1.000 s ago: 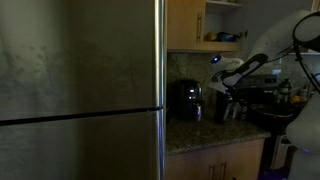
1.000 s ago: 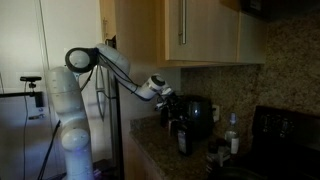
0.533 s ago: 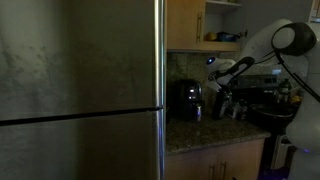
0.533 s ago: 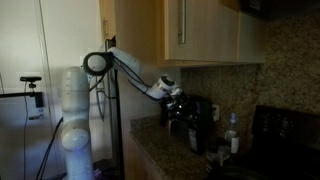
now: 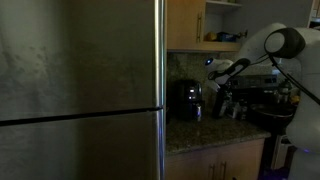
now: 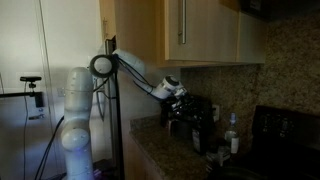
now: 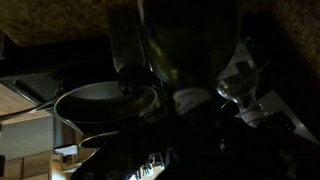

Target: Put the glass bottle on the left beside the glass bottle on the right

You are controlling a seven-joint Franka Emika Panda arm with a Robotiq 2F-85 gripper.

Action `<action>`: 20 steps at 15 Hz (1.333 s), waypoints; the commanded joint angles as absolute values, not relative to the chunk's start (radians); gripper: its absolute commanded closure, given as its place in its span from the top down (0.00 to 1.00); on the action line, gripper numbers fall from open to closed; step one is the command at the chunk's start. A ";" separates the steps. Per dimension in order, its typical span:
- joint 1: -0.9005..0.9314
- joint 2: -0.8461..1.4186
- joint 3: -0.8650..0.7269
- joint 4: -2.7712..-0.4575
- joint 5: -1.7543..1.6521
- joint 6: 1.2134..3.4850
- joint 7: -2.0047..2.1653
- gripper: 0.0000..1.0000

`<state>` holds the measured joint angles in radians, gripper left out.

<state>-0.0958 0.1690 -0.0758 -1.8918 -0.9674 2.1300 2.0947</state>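
Above the counter's back edge: the dark glass bottle [image 6: 199, 134] was under the gripper [image 6: 186, 108], near the clear glass bottle [image 6: 233, 133].
Pincer: looked clamped on the dark glass bottle's neck, though the wrist view was dim.
Collision risk: a fast sideways approach could knock the clear glass bottle over.
Release risk: letting go tilted or too high could topple the dark glass bottle toward the air fryer [image 5: 186, 100].

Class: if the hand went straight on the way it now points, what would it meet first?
Pointing downward, the hand and its gripped bottle would probably meet the granite countertop first; depth is unclear.
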 commanded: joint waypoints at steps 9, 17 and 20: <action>-0.064 0.401 -0.115 -1.584 -0.941 2.021 2.108 0.26; -0.052 0.556 -0.148 -1.343 -0.935 1.871 2.122 0.07; -0.050 0.650 -0.157 -1.205 -0.918 1.816 2.115 0.07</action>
<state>-0.0679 0.5421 -0.1307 -1.3877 -0.9417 1.8867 2.1209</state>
